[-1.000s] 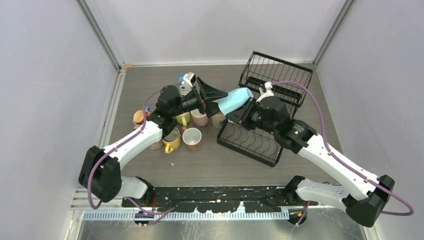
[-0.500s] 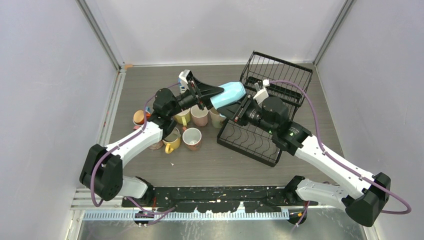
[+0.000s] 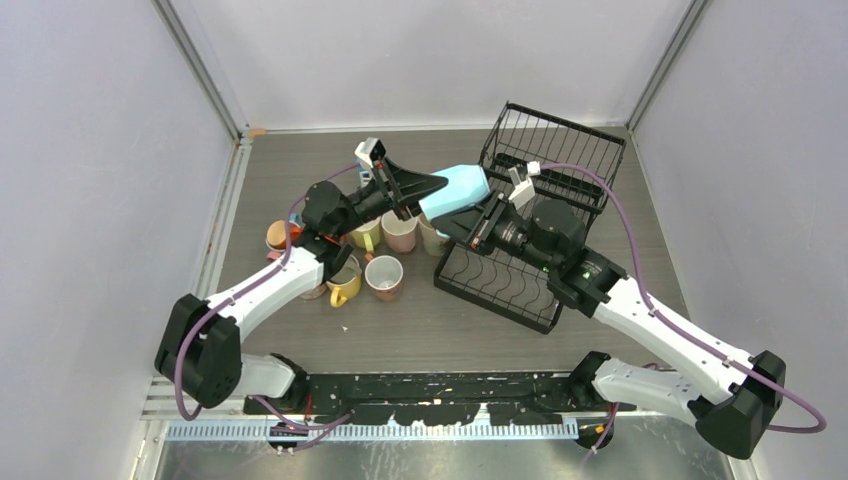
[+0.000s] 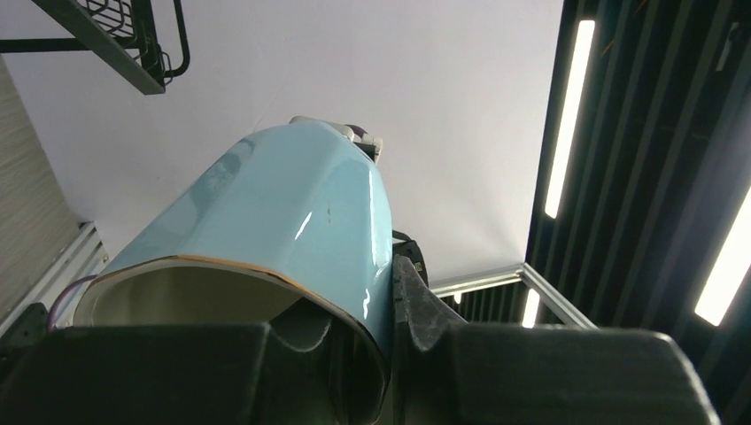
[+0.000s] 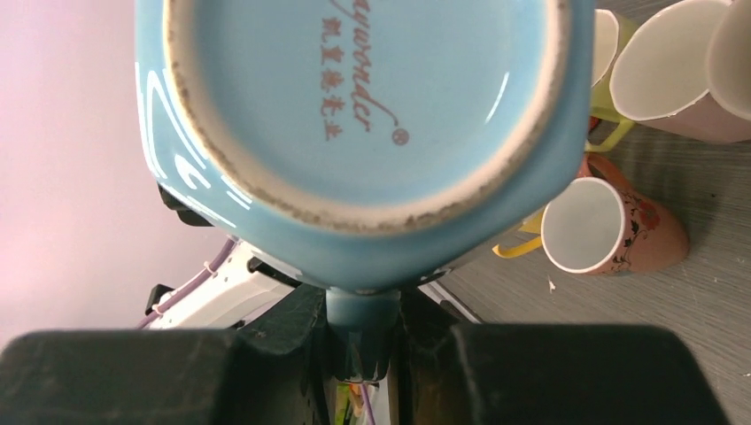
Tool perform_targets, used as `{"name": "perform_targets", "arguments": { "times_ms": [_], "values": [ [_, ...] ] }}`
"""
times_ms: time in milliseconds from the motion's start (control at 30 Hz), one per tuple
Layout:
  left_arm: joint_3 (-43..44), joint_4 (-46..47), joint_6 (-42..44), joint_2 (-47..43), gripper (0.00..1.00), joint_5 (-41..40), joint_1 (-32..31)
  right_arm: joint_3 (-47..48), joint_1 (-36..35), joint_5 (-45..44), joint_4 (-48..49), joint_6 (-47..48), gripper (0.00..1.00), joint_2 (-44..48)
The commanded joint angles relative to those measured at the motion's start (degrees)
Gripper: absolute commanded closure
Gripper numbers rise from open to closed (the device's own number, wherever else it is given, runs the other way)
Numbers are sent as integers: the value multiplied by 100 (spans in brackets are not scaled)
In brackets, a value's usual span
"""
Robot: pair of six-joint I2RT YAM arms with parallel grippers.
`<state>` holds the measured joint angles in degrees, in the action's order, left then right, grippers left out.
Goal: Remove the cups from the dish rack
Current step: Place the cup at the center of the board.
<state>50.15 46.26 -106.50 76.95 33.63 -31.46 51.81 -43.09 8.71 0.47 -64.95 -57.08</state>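
A light blue cup hangs on its side in mid-air between the two arms, left of the black wire dish rack. My left gripper is shut on its rim wall, one finger inside the mouth and one outside. My right gripper is shut on the cup's handle, and the cup's base fills that wrist view. Several other cups stand or lie in a cluster on the table below the left arm; a pink one shows in the right wrist view.
The rack's base with curved wire slots lies under the right arm. A small white and blue block sits behind the left gripper. Grey walls close in the table on three sides.
The left gripper has risen at the blue cup's rim and closed on it. The right arm has shifted the cup slightly up and left.
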Motion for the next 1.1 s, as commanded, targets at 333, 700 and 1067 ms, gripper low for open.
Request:
{"name": "perform_targets", "arguments": {
  "times_ms": [333, 700, 1067],
  "values": [
    [507, -2113, 1623, -767, 100, 349, 87, 381, 3, -186, -857, 805, 18, 137],
    [1198, -5135, 3604, -1207, 100, 317, 167, 752, 9, -1061, -2622, 1542, 5, 489],
    [2341, -8577, 5775, -1280, 100, -559, -350, 1013, 11, -2292, -3774, 1690, 0, 716]
  ]
}}
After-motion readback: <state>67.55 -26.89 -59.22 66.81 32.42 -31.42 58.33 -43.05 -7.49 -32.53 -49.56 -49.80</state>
